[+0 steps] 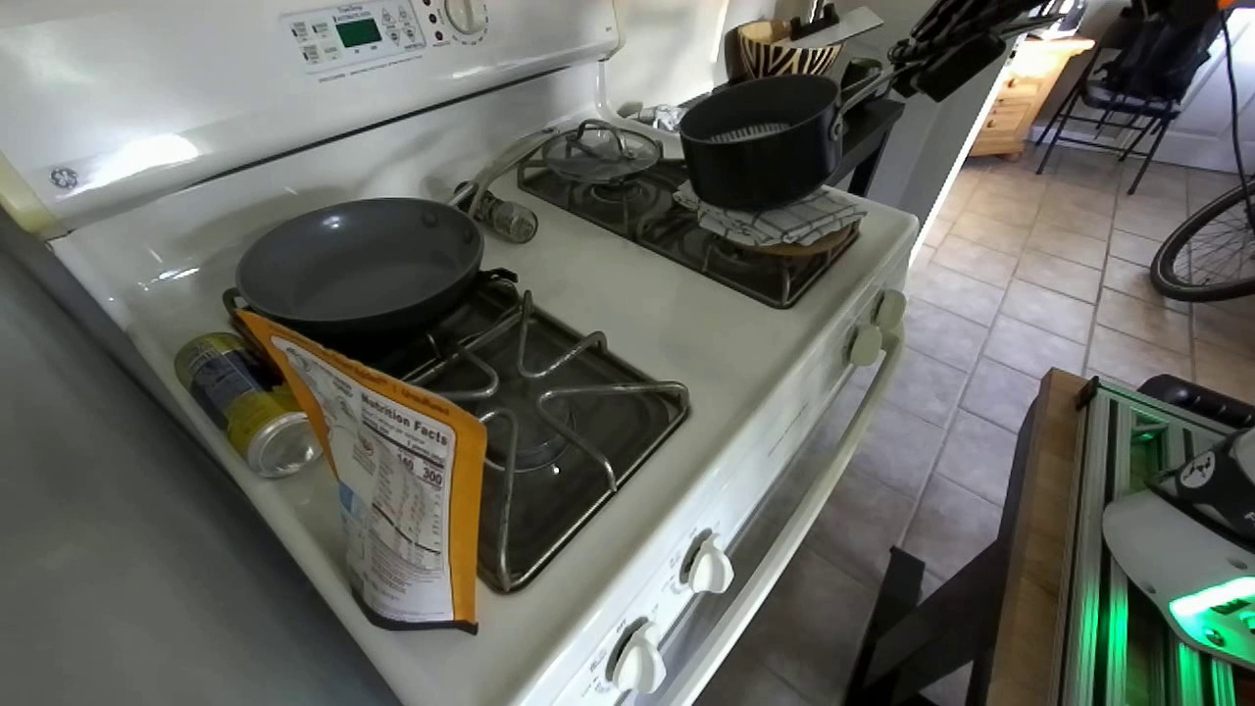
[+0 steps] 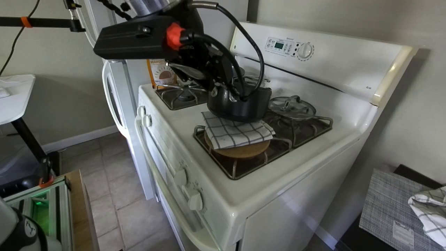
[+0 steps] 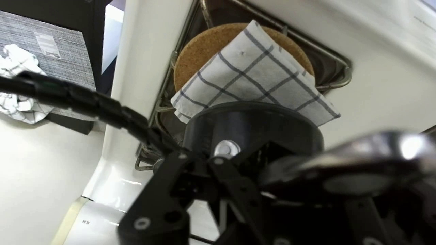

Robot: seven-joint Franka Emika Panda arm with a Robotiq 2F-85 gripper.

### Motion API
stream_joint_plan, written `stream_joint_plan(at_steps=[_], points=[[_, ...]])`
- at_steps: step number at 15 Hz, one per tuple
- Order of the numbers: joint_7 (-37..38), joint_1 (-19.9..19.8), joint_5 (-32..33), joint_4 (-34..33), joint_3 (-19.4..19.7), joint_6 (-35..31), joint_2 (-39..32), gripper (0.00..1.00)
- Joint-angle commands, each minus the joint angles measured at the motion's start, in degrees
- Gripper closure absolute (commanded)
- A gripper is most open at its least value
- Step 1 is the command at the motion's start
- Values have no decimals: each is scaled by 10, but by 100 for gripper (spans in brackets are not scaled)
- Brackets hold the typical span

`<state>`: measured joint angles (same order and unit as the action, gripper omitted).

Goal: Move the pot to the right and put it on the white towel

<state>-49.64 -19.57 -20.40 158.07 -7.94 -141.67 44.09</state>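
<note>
The claw [image 1: 912, 69] is pinching a black saucepan [image 1: 757, 165] by its steel handle [image 1: 865, 90]

Toward the front of a gas stove [image 1: 627, 265], the black saucepan is being held over a folded towel [image 3: 248, 80], white with a dark grid. In both exterior views its base is overlapping one side of the cloth, and in the wrist view its round wall is hiding the towel's lower part. Whether the base is touching the towel, the views are leaving unclear. The claw is pressing in on the steel handle, which is running out from the saucepan's side; in the wrist view, a polished length of it is blurring in the foreground.

Beneath the towel, a cork trivet [image 3: 194, 63] is lying on a metal grate [image 2: 234, 168], its edge showing past the cloth. On the rear of the same grate, a glass lid [image 2: 292, 107] is resting. At the stove's other end, a frying pan [image 1: 363, 260] is sitting toward the back. An orange-edged food pouch [image 1: 402, 500] is standing near the frying pan, and a yellow can [image 1: 240, 407] is lying on its side just beside the pouch. Beyond the stove, a zebra-striped bowl [image 1: 779, 61] is showing. A crumpled checked cloth [image 2: 432, 212] is lying on a gray woven mat [image 2: 383, 195] beside the stove.
</note>
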Motion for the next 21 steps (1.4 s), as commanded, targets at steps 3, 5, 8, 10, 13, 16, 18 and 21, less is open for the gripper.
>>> stream_joint_plan(at_steps=[3, 5, 8, 10, 13, 16, 18, 21], points=[[6, -14, -6, 0, -15, -13, -5, 99], [8, -19, -5, 0, -19, -7, -7, 99], [15, -36, 7, 0, -27, 7, -2, 99], [10, -48, 22, 0, -32, 39, 0, 99], [7, -60, 44, 0, -42, 84, -3, 99], [6, -67, 63, 0, -52, 116, -7, 99], [6, -71, 75, 0, -58, 127, -9, 99], [81, -14, 189, 0, 0, 127, -26, 99]])
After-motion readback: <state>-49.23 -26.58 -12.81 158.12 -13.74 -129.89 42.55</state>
